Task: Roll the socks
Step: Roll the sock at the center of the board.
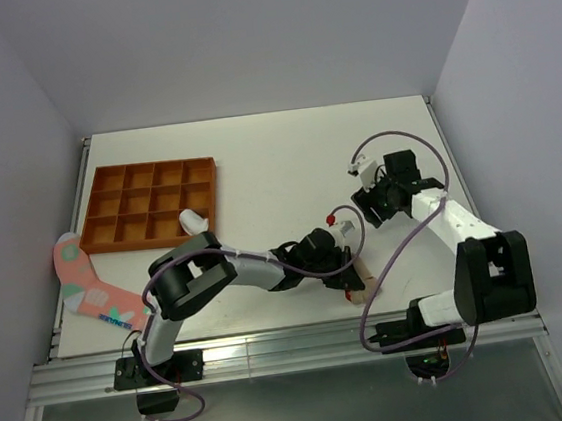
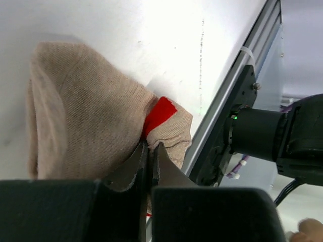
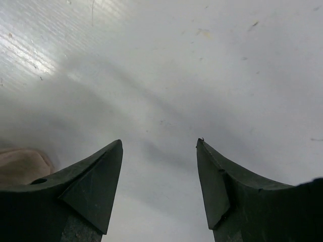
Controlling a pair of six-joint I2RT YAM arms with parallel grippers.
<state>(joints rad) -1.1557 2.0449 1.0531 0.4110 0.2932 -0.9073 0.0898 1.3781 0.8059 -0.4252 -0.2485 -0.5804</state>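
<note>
Three socks are in view. Far left, a flat coral-pink sock with pale spots (image 1: 88, 289) lies along the left edge of the white surface (image 1: 286, 160). Its long axis runs from the far left toward the near middle, and its near end lies right beside the base of the left arm. Just behind it, an orange tray of square compartments (image 1: 149, 241) holds a small white rolled sock (image 1: 194, 220) in its near right corner cell.

In the middle, the left arm (image 1: 247, 266) reaches across to the near edge. Its jaws are pressed shut on a fold of a bunched beige knitted sock (image 2: 81, 116), which rests on the surface and spreads away from the jaws. A red patch (image 2: 159, 115) shows inside the fold; I cannot tell what it is.

On the right, the right arm (image 1: 458, 222) holds its jaws apart over bare surface with nothing between them. They sit farther back than the beige sock and clear of it. In the right wrist view the sock shows only at the lower left corner, outside the left finger (image 3: 93, 186).

The left arm is clearly the nearer one. To help with the roll, the right jaws would probably have to come nearer and leftward.
</note>
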